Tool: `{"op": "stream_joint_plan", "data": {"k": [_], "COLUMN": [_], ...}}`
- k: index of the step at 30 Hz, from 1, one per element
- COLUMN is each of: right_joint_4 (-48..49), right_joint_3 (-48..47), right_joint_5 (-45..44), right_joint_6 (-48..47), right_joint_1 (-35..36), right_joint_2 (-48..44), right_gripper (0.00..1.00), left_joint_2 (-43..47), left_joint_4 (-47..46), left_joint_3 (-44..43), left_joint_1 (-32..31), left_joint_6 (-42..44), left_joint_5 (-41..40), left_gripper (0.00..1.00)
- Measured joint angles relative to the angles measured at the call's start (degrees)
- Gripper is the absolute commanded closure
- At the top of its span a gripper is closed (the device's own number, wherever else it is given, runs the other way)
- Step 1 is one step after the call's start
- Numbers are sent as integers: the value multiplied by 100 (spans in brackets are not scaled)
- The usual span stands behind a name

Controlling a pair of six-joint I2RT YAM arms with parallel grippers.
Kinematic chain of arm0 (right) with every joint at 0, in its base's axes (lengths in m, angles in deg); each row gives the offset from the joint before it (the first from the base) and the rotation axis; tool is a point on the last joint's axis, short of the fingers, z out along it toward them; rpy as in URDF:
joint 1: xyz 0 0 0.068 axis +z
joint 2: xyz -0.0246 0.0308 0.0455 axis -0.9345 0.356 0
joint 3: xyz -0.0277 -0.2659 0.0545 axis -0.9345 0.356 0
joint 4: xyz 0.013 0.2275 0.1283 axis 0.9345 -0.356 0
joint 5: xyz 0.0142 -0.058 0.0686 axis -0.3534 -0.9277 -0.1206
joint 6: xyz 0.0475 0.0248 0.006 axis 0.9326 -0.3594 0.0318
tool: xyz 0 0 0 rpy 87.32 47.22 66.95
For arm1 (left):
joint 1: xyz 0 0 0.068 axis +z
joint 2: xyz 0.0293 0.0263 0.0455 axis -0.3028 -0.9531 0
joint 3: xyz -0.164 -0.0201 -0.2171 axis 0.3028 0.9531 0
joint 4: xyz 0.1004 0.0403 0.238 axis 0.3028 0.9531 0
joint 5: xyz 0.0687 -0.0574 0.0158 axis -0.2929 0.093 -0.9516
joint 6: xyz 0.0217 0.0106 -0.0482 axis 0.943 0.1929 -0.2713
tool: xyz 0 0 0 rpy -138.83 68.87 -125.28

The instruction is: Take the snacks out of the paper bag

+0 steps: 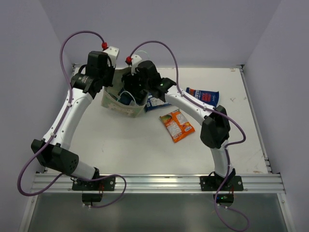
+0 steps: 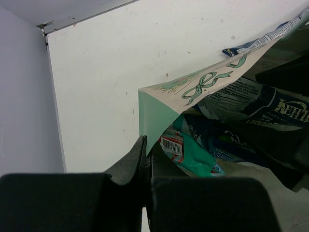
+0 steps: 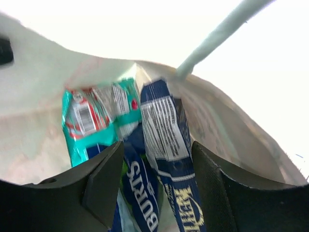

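pale green paper bag, teal packet inside

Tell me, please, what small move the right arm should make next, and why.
Probably close the right pincer: it sits open inside the paper bag, its fingers straddling a dark blue packet, while the left pincer pinches the bag's rim.

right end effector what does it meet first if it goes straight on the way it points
Most likely the blue packet standing between its open fingers inside the bag; depth is unclear.
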Motion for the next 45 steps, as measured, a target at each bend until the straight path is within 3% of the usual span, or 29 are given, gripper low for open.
{"op": "stream_joint_plan", "data": {"k": [11, 15, 16, 17, 18, 28, 39, 45], "right_joint_4": [201, 201, 203, 203, 201, -17, 286, 404], "right_joint_3": [-168, -203, -219, -245, -267, -446, -114, 1091], "right_joint_5": [-116, -142, -133, -122, -98, 393, 584, -66], "right_joint_6": [205, 181, 170, 160, 136, 90, -9, 181], "right_joint_1": [-22, -26, -31, -37, -44, -52, -79, -468], "right_joint_2": [155, 343, 387, 428, 457, 57, -2721, -4284], "right_gripper": [44, 72, 82, 97, 100, 100, 100, 100], "left_joint_2": [59, 61, 61, 61, 63, 146, 122, -118], "left_joint_4": [-4, 0, 0, 0, 0, -39, -48, -57], "left_joint_3": [76, 76, 81, 87, 90, 125, 122, 57], "left_joint_1": [0, 0, 0, 0, 0, 0, 17, 129], "left_joint_6": [0, 0, 0, 0, 0, -2, -4, 20], "left_joint_5": [26, 26, 26, 26, 24, -348, -1060, -1445], "left_gripper": [100, 100, 100, 100, 100, 100, 100, 100]}}
